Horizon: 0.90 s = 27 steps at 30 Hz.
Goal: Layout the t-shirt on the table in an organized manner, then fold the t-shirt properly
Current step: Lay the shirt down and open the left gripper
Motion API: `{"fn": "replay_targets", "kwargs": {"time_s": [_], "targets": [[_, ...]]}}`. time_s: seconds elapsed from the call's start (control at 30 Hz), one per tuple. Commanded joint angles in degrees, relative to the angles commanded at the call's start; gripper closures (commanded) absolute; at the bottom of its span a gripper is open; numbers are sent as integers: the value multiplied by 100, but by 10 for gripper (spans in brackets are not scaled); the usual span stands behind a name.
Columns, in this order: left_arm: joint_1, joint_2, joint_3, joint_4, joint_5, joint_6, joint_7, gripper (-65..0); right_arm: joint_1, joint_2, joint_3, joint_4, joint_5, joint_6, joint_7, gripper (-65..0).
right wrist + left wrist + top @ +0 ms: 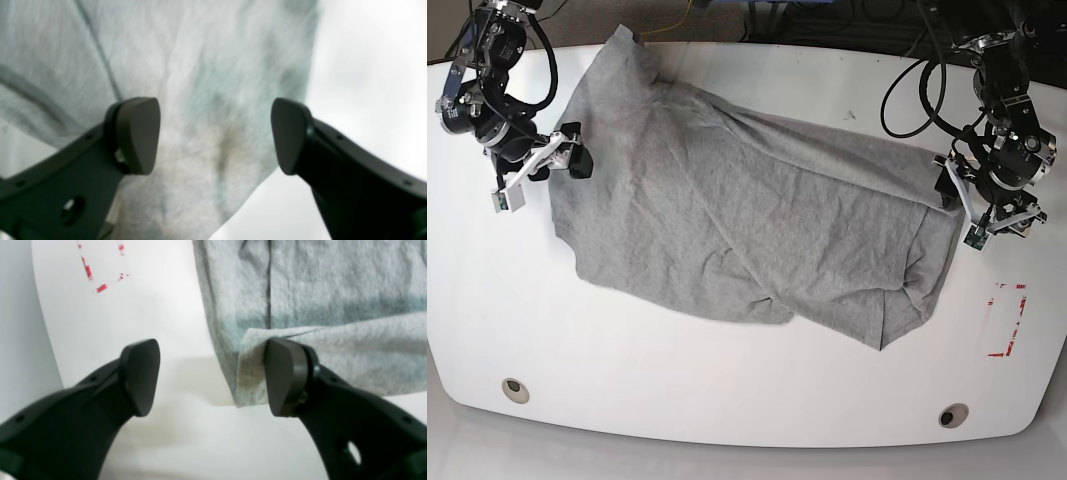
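The grey t-shirt lies spread and wrinkled across the white table, with a folded-over flap at its right end. My left gripper is open at that right edge. Its right finger is over a turned-up corner of the t-shirt, and its other finger is over bare table. My right gripper is open at the shirt's left edge, with grey fabric beneath its spread fingers. Nothing is held.
A red dashed rectangle mark sits near the table's right edge, also in the left wrist view. Two round grey grommets sit near the front edge. Cables hang behind the table's far side.
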Motion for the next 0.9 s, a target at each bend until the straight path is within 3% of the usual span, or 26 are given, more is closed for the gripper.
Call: {"fn": "replay_targets", "kwargs": {"time_s": [0.47, 0.7, 0.9], "targets": [[967, -53, -492, 105, -35, 0, 0, -450, -237, -44, -26, -9, 0, 26, 0, -496], [1635, -88, -176, 97, -26, 0, 9, -449, -308, -167, -26, 9, 0, 35, 0, -495], [1705, -149, -53, 97, -26, 0, -35, -428, -325, -185, -26, 0, 0, 35, 0, -495]]}}
